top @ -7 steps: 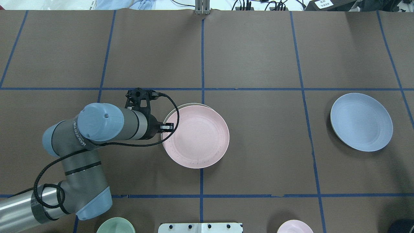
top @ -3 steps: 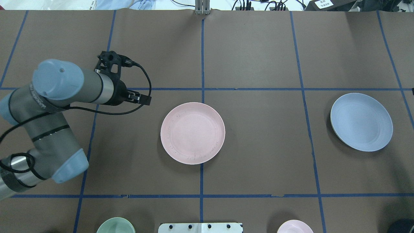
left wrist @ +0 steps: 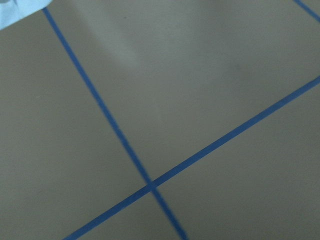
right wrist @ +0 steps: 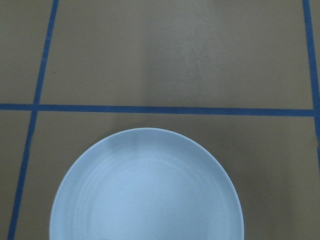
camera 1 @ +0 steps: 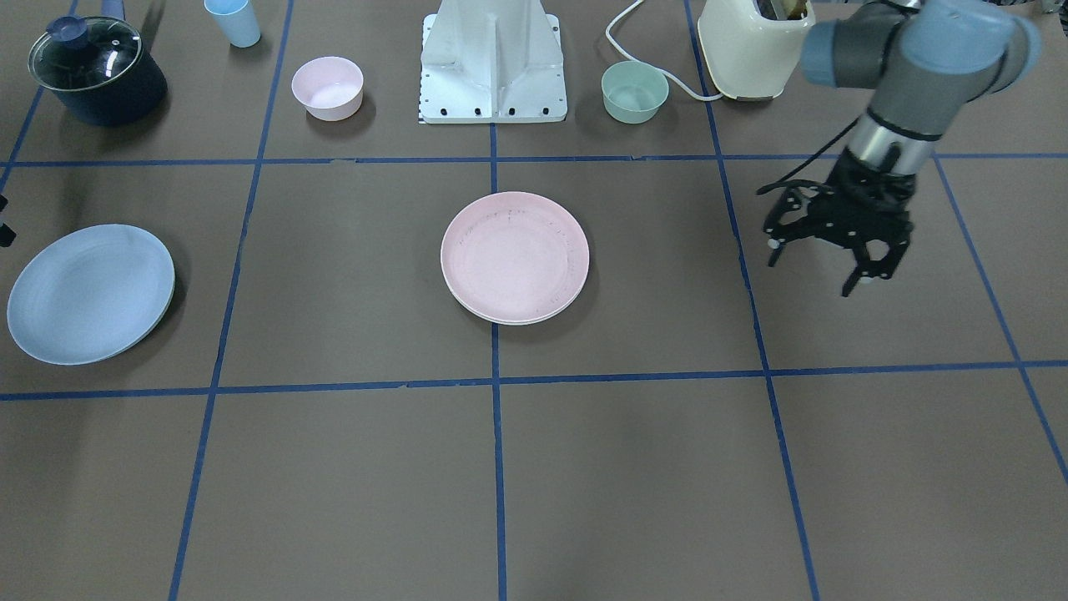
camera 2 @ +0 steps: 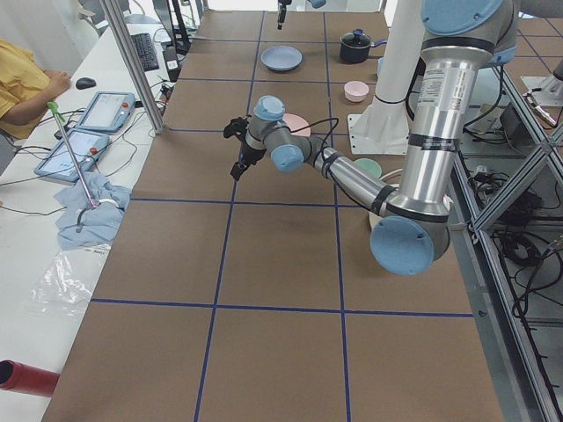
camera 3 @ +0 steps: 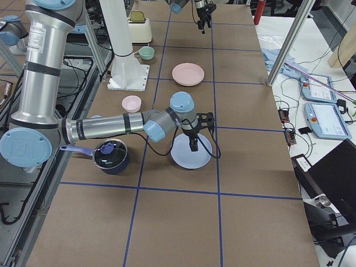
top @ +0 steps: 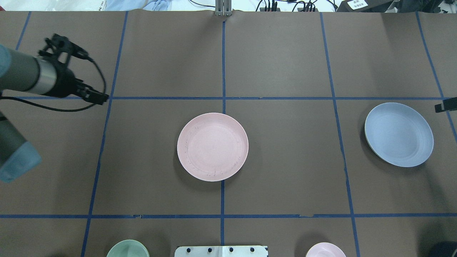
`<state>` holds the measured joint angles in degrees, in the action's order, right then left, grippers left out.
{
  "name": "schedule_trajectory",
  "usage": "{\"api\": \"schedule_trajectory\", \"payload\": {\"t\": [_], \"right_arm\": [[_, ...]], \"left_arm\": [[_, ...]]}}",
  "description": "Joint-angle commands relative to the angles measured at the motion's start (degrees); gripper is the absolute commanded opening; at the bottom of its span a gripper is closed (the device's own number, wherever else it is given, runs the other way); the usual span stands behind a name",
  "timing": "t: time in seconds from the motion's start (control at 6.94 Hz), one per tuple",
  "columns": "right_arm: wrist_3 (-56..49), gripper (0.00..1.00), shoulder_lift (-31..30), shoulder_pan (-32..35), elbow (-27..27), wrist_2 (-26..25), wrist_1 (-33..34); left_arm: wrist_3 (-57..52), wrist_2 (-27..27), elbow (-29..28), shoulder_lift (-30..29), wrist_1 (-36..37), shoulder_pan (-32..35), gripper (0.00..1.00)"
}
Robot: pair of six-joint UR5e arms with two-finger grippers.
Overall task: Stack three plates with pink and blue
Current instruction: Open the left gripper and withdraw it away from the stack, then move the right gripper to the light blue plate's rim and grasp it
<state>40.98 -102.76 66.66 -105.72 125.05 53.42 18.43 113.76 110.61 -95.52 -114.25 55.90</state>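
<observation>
The pale pink plate [top: 212, 146] lies at the table's middle, stacked on the cream-white plate, of which only a thin rim [camera 1: 511, 321] shows below it. The light blue plate [top: 398, 134] lies alone on the robot's right; it also shows in the front view [camera 1: 90, 294] and fills the lower half of the right wrist view [right wrist: 147, 190]. My left gripper [camera 1: 822, 263] is open and empty, well off to the pink plate's left [top: 98, 97]. My right gripper [camera 3: 193, 143] hovers over the blue plate's outer side; only a sliver of it shows overhead [top: 444, 106], and it is open.
A small pink bowl [camera 1: 327, 88], a small green bowl [camera 1: 634, 92], a dark lidded pot [camera 1: 96, 71], a blue cup [camera 1: 234, 21] and a cream toaster [camera 1: 751, 46] stand along the robot's side by the white base [camera 1: 492, 63]. Blue tape lines grid the brown table.
My left gripper let go of the pink plate, which now rests centred on the cream plate. The left arm swung back far to its left. The right gripper's tip came into view by the blue plate.
</observation>
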Motion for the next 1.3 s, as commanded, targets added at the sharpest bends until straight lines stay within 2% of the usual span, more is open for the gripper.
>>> {"api": "schedule_trajectory", "payload": {"t": [0.0,0.14,0.43,0.58,0.86,1.01,1.15], "right_arm": [[8.45,0.99,-1.65,-5.03,12.49,-3.75,-22.46],[8.85,0.99,-1.74,-5.65,16.21,-4.54,-27.62],[8.68,0.93,-1.83,-6.97,17.82,-6.38,-28.02],[8.68,0.88,-1.83,-8.81,19.13,-9.61,-28.02],[9.11,0.58,-1.65,-9.35,19.85,-9.65,-28.11],[9.46,0.27,-1.65,-9.44,19.85,-9.47,-28.28],[10.51,0.0,-1.3,-9.44,19.85,-9.47,-28.2]], "left_arm": [[-13.92,3.31,1.44,7.69,-0.45,9.29,1.0],[-13.86,3.22,1.18,9.37,-3.15,9.57,1.0],[-13.42,3.22,0.48,9.91,-5.28,9.58,1.0],[-13.42,3.22,0.48,10.26,-5.37,9.58,1.0],[-13.42,3.22,0.48,10.26,-5.37,9.58,1.0],[-13.42,3.22,0.39,10.26,-5.29,9.49,1.0],[-13.42,3.22,0.22,10.26,-5.37,9.49,1.0]]}}
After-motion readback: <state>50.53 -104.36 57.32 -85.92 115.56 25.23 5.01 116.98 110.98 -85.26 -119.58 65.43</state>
